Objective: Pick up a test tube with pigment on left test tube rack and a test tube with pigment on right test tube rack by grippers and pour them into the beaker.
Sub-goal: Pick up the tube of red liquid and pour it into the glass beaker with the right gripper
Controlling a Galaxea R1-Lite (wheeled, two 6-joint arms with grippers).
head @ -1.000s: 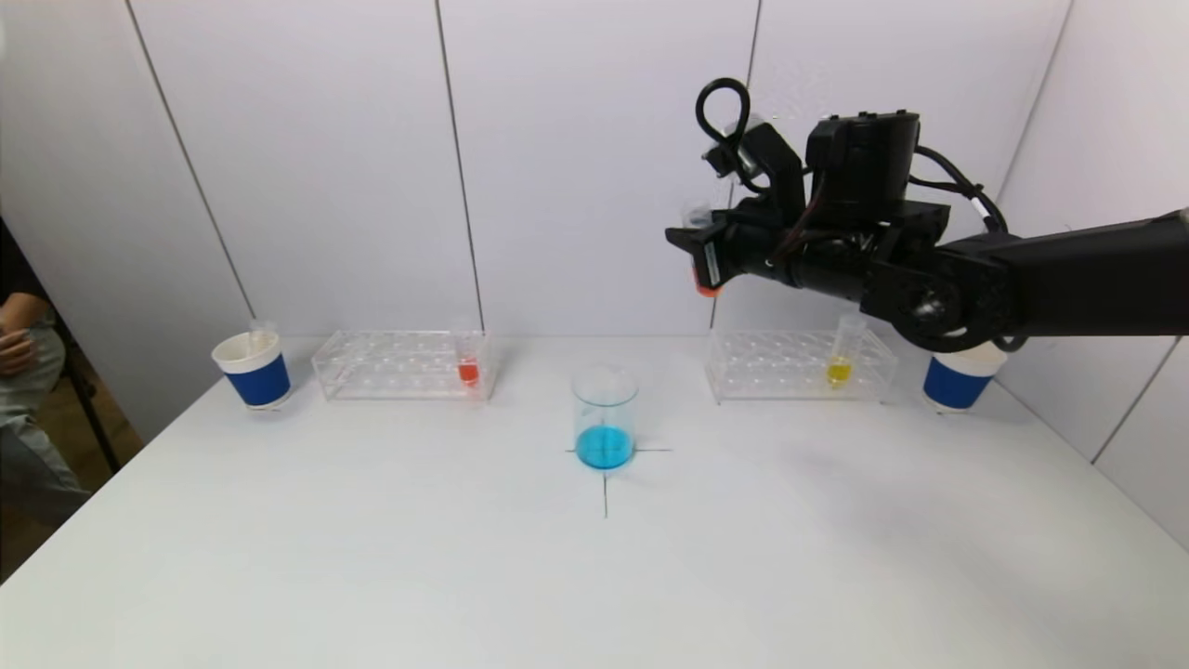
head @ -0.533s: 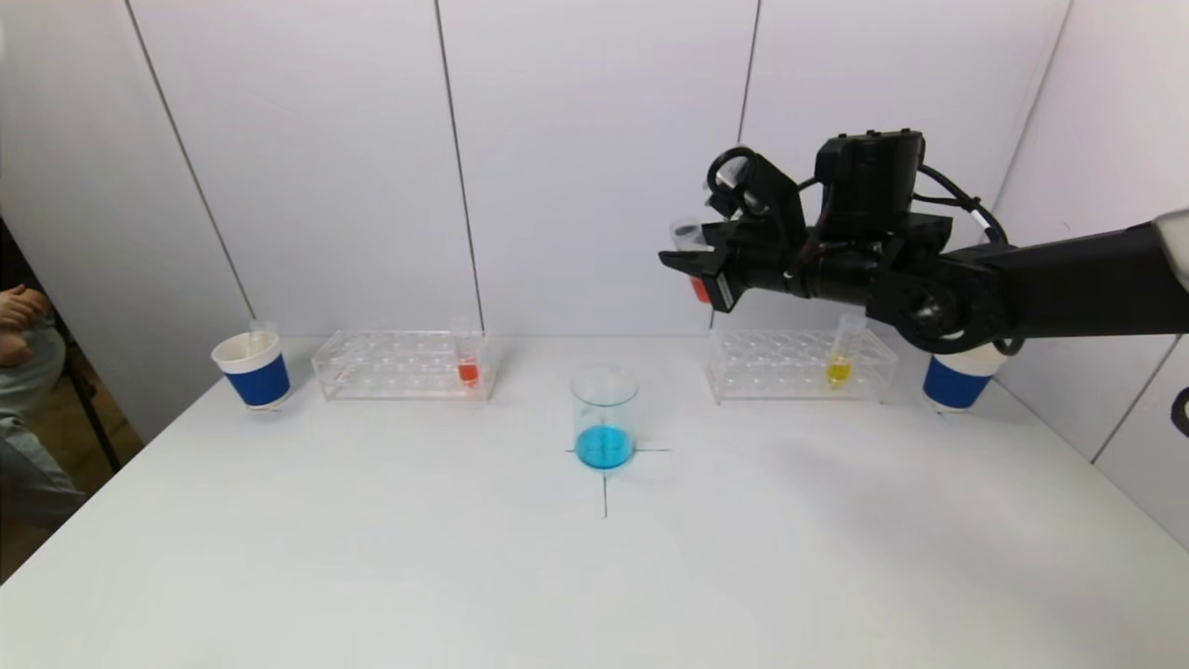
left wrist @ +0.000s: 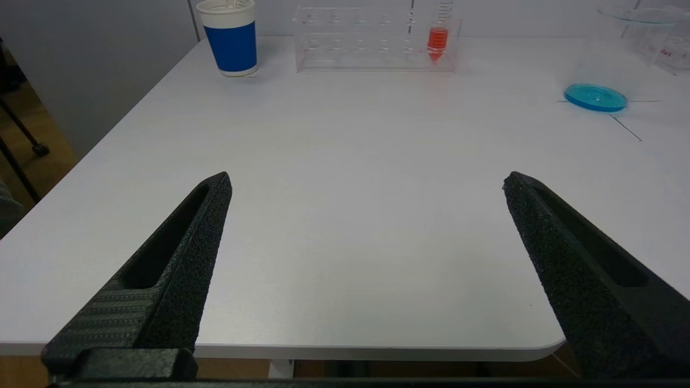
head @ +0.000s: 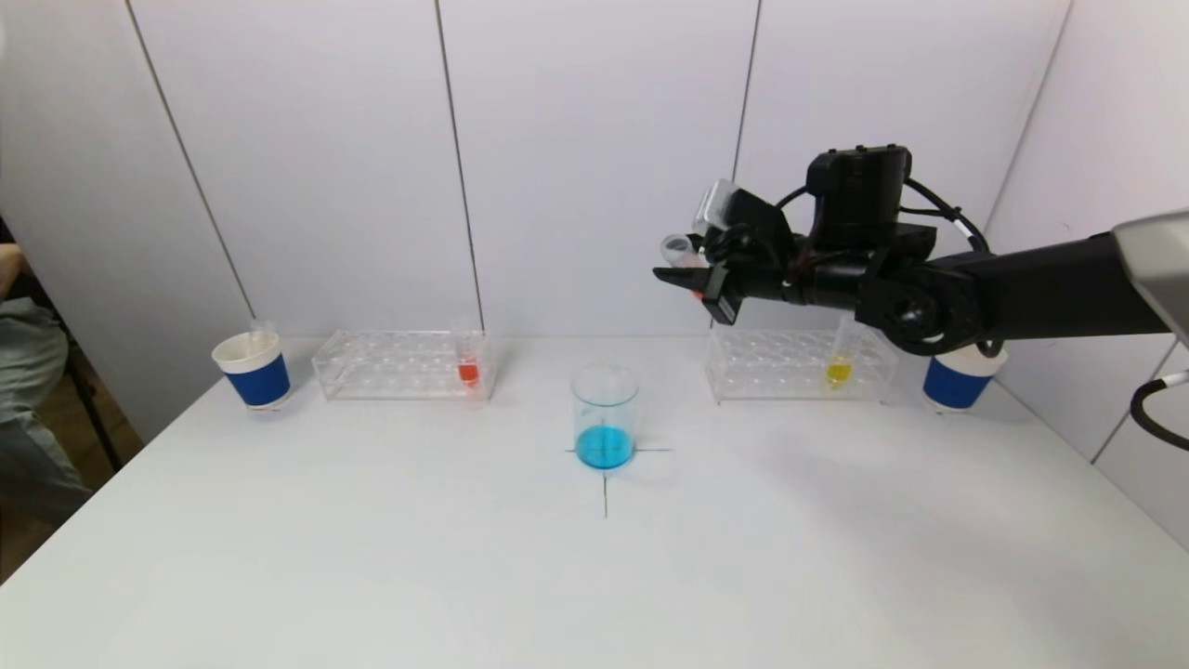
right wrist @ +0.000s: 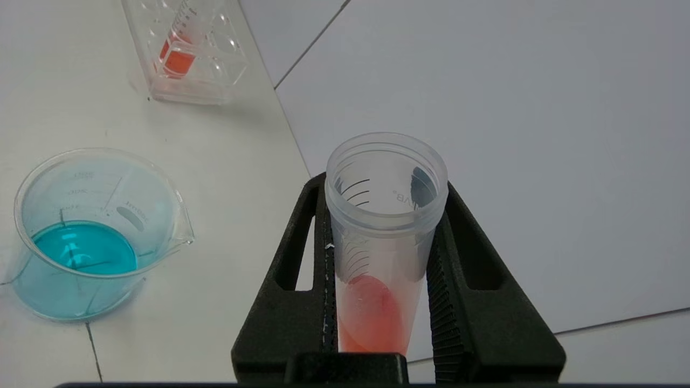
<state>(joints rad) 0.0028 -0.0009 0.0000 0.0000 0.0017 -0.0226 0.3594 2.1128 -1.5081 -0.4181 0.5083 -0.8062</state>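
The right gripper [right wrist: 377, 269] was shut tight on a test tube [right wrist: 384, 226] with orange-red pigment at its bottom. The two black fingers [right wrist: 294, 291] pressed on the tube's sides, and its open mouth stuck out past the tips. In the head view the right gripper [head: 683, 274] was high in the air, up above the table [head: 594, 557], with the tube's long side tipped over a bit, its mouth pointing toward the robot's left.

The beaker [head: 605, 416] was lower than the tube and off to the robot's left of it, not right under it. I think the tube had to travel that way and come down before it could tip more. The beaker sat on a black cross mark and had blue liquid in it.

The left gripper [left wrist: 366, 226] was wide open and held nothing. It hung high up by the near edge of the table, well apart from everything. So the right arm was the one nearer to the beaker.

Now the count. There was one beaker. There were two clear racks, the left rack [head: 401, 364] and the right rack [head: 801, 364]. There were three tubes with pigment: the one being held, an orange tube [head: 468, 364] in the left rack, and a yellow tube [head: 840, 360] in the right rack. There were two blue and white paper cups, a left cup [head: 253, 370] and a right cup [head: 959, 379].
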